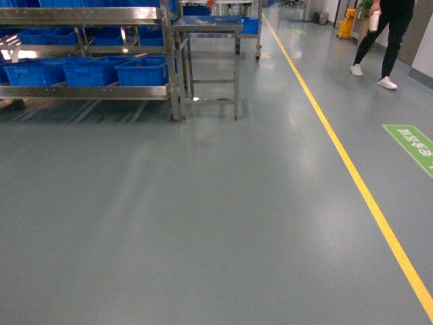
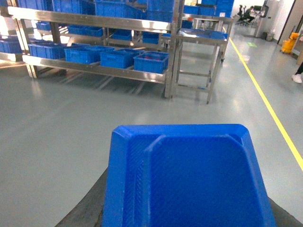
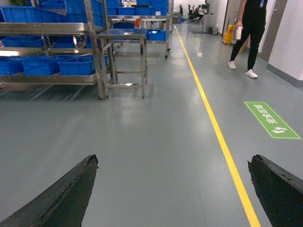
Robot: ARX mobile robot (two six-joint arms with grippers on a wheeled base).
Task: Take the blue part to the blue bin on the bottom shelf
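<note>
We see blue part (image 2: 189, 177), tray-like, held close before left wrist camera; blue bins (image 1: 142, 71) line bottom shelf (image 1: 88, 91) far ahead.

Glossy grey floor (image 1: 203, 223) with yellow line (image 1: 352, 169), green floor sign (image 1: 413, 145), small steel table (image 1: 206, 27) beside rack.

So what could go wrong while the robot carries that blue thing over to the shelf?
Three things, maybe. A person is walking close by across the yellow line, so the robot might get in their way. The left gripper holds the blue part, which hides the lower middle of that camera's view, so aiming could be hard. The small steel table stands right beside the bottom shelf, so the part could bump it.
</note>
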